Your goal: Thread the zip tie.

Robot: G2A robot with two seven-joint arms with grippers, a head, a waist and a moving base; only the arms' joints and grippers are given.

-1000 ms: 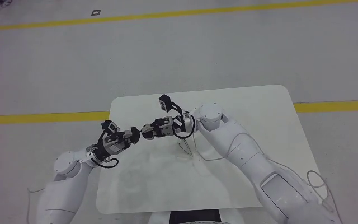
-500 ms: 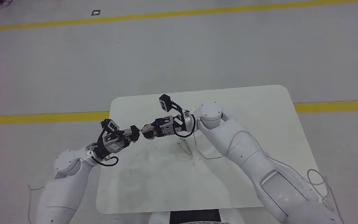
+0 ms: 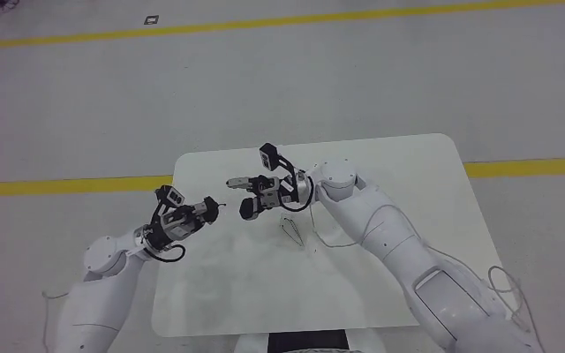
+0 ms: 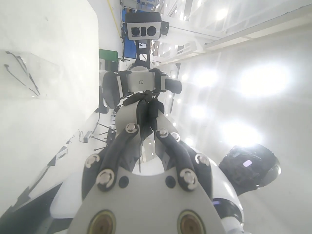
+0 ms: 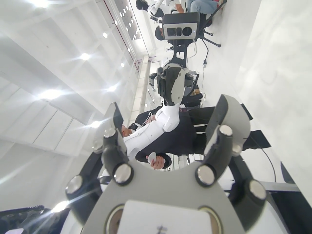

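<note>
We pinch the zip tie (image 4: 140, 159) in the left gripper (image 4: 147, 105); the right gripper (image 5: 168, 110) gapes empty. Thinly held, the tie may slip.

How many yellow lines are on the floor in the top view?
2. The far yellow line crosses the floor beyond the table; the near yellow line passes under the table, showing on both sides.
</note>
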